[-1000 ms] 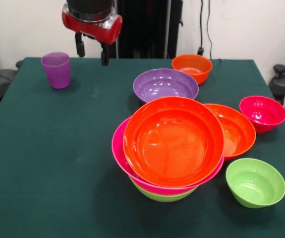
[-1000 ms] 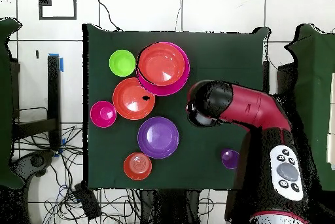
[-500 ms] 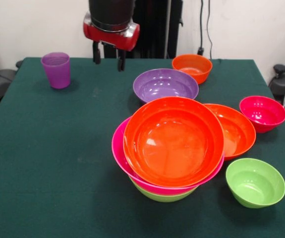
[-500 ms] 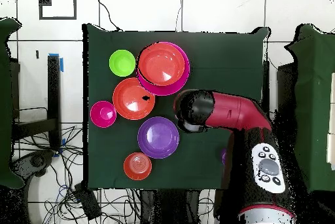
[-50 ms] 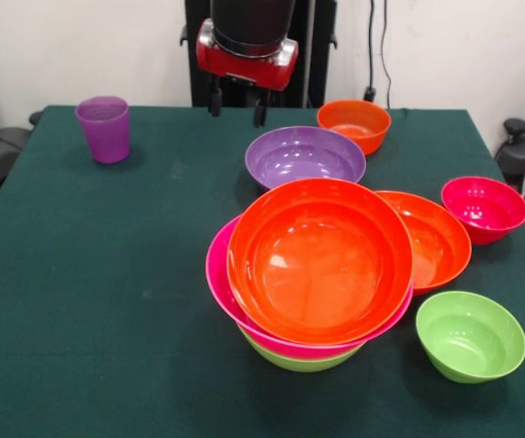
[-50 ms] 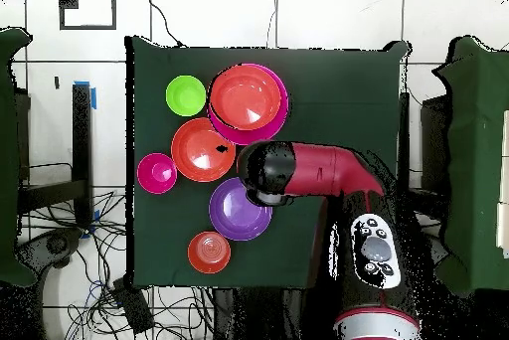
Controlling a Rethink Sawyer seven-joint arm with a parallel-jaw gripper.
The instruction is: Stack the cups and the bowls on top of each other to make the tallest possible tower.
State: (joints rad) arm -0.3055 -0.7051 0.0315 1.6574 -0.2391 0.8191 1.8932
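Glossy plastic tower (image 5: 312,274): round nested bowls | gripper (image 5: 236,102): prongs spread, empty, above purple bowl (image 5: 305,156)

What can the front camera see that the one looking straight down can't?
Only the front view shows the purple cup, the open gripper and the lowest bowl of the pile. Only the overhead view shows the whole arm and the floor cables. Both show the purple bowl, the small green bowl and the big orange bowl on top.
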